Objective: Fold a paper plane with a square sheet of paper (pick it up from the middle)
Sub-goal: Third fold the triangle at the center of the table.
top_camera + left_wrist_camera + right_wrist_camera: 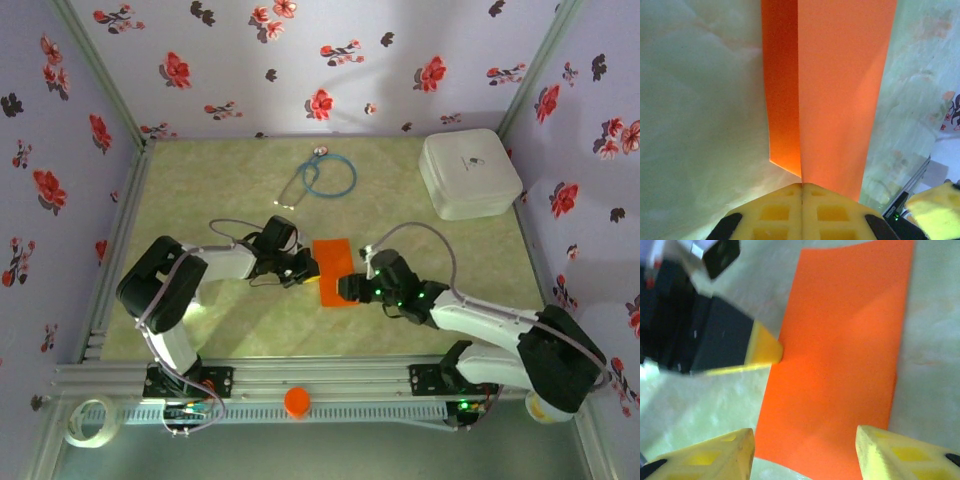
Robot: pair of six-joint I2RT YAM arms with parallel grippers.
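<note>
Floral walls boxed in my green marbled worktop (pixel 200 200). Near its middle lay the orange sheet of paper (pixel 333 268), folded double. My left claw (pixel 801 186) was clamped shut on its left edge. My right claw (pixel 805 436) stood partly open astride its near edge, gripping nothing. A stethoscope (pixel 320 175) and a white box (pixel 470 175) sat by the far edge.

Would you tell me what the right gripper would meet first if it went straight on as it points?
Probably the square sheet of paper, folded over, lying just ahead of the open right gripper; the left gripper pinches its left edge further on.
</note>
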